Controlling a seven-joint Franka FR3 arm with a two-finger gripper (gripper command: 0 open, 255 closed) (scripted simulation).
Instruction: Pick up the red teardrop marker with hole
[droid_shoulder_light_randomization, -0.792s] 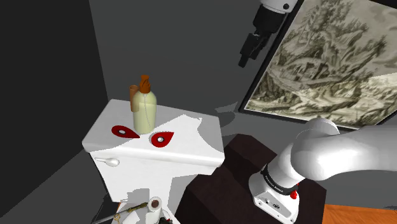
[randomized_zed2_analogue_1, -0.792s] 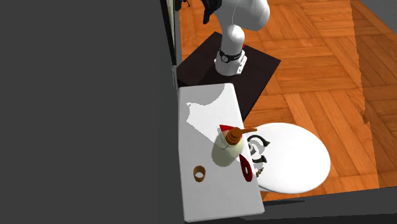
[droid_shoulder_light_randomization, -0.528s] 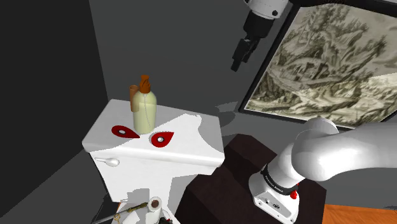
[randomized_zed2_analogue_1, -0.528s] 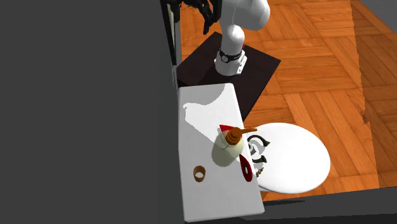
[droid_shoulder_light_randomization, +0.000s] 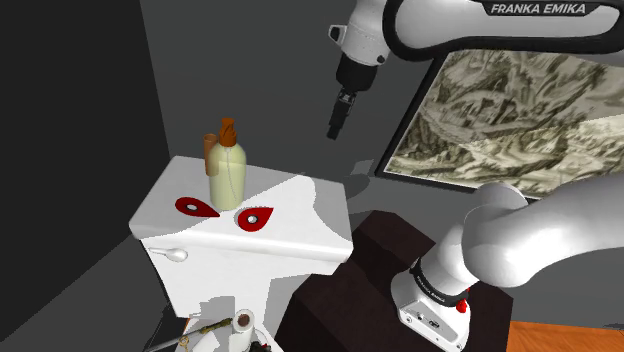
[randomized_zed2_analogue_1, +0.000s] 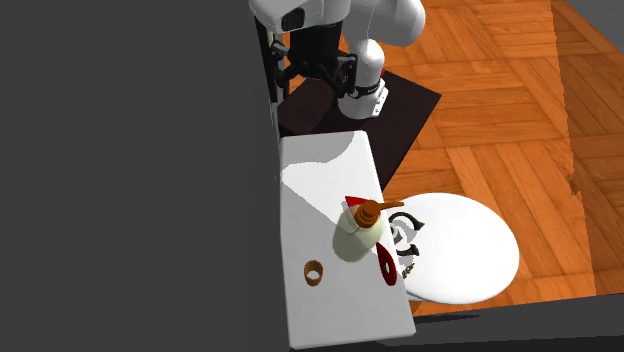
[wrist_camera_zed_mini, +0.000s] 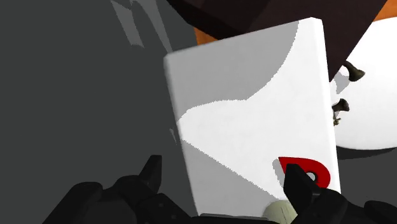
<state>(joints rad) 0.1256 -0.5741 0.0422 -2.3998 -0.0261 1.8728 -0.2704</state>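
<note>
Two red teardrop markers lie on the white toilet tank lid (droid_shoulder_light_randomization: 300, 205). The one with a white hole (droid_shoulder_light_randomization: 255, 218) is nearer the stand; in the wrist view this marker (wrist_camera_zed_mini: 306, 169) shows just past my right fingertip (wrist_camera_zed_mini: 296, 183). The other red teardrop (droid_shoulder_light_randomization: 196, 207) lies toward the shoulder view's left. My black gripper (droid_shoulder_light_randomization: 338, 118) hangs open and empty, high above the lid's near end, pointing down. In the second exterior view the gripper (randomized_zed2_analogue_1: 310, 68) is over the gap between stand and lid (randomized_zed2_analogue_1: 325, 170), and the holed marker (randomized_zed2_analogue_1: 352, 202) is partly hidden by the bottle.
A pale green bottle with a brown top (droid_shoulder_light_randomization: 227, 165) stands just behind the markers, a brown ring-like cylinder (randomized_zed2_analogue_1: 313, 272) beside it. A framed picture (droid_shoulder_light_randomization: 500, 110) leans on the wall by the arm. The white toilet seat (randomized_zed2_analogue_1: 470, 250) lies beyond the lid's long edge.
The arm has swung toward the shoulder view's left and lowered, carrying the gripper from near the picture's top corner to above the lid's near end. The markers and bottle have not moved.
</note>
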